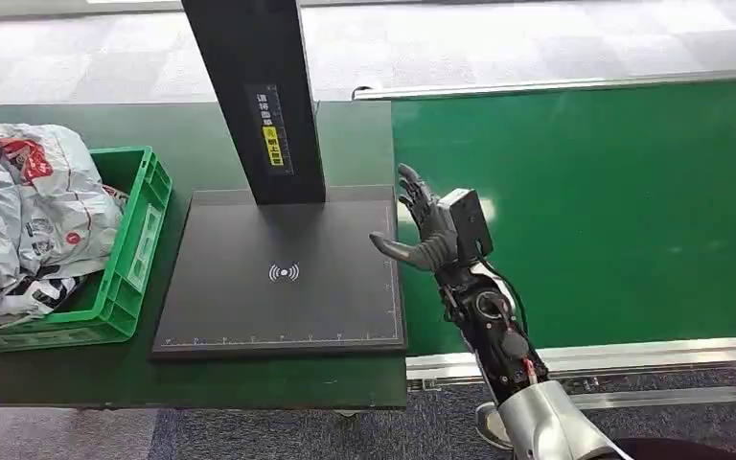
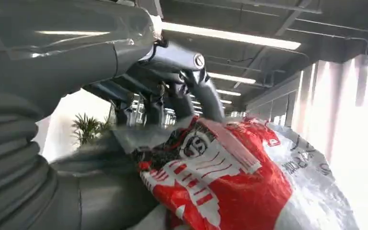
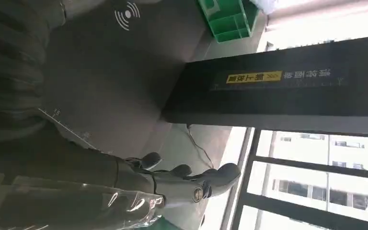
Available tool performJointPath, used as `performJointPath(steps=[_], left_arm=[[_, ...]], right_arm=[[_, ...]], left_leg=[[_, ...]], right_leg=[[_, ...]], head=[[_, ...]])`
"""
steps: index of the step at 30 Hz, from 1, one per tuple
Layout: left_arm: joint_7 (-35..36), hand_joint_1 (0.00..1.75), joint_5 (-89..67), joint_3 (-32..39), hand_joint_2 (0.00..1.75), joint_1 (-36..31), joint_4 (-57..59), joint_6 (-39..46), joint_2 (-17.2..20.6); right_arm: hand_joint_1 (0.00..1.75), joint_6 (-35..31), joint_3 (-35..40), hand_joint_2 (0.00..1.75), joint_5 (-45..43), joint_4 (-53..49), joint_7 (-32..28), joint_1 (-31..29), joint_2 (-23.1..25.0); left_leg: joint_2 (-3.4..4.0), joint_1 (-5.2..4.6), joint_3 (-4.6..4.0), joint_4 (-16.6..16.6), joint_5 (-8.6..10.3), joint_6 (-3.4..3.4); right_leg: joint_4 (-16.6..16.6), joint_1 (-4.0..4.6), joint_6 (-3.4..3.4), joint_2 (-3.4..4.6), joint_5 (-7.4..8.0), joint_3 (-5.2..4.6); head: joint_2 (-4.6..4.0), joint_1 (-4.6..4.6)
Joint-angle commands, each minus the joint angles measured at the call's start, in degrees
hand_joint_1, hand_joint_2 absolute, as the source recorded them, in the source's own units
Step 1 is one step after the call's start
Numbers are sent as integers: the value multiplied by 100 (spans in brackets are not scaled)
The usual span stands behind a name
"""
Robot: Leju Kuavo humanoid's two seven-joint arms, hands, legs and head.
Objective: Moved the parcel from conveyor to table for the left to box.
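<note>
left wrist view: left hand point(image 2: 172, 96) grips the parcel point(image 2: 230, 177); right hand point(image 1: 428, 230) spread, empty.

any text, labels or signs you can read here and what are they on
No word reads clearly.
Black post: a yellow label and pale characters, too small and blurred to quote.
Black scan pad: a white wireless-wave symbol, no words; faint ruler marks along its edges, unreadable.
Parcel held by the left hand: red and white print with a round logo, letters distorted, unreadable.
Parcels in the green crate: red marks, too small.
</note>
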Motion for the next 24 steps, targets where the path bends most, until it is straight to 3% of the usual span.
performJointPath(steps=[1, 2, 3, 14, 19, 24], left_arm=[[-189, 0, -85, -131, 175, 27, 458, 422, 143], [-262, 0, -73, -102, 175, 76, 381, 610, 132], [-395, 0, -115, -95, 0, 156, 262, 997, 130], [-399, 0, -112, -85, 0, 174, 263, 1012, 136], [-1940, 0, 458, 899, 0, 1089, -2125, 1097, -428], [-3271, 0, 1188, 1793, 0, 541, -1911, 1097, -1157]], right_arm=[[0, 24, 258, 175, 15, 100, 25, -193, -60], [0, 21, 272, 175, 15, 77, 27, -192, -60], [0, 20, 295, 175, 9, 49, 38, -191, -57], [0, 19, 302, 175, 9, 44, 37, -192, -43], [0, -67, 372, 175, 2, 47, 47, -185, -8], [0, -95, 372, 175, -2, 65, 5, -191, -95]], left_leg=[[-6, -2, 7, -3, 0, 3], [-6, -3, 17, -7, -1, 5], [-8, -4, 11, -5, 0, 4], [-20, 0, 15, -5, -1, 4], [-21, 0, 10, -5, 0, 5], [-47, 1, 5, 1, 3, 5]], right_leg=[[-2, -2, 0, -1, -1, 8], [-5, -2, 0, 2, -1, 18], [-3, -4, 1, 0, -1, 13], [-6, 1, 0, -8, -2, 20], [-8, 1, 2, -10, 0, 17], [-6, 1, 2, -37, -6, 18]], head=[[0, 0], [0, 0], [-2, 0], [0, 0], [0, 0], [0, 0]])
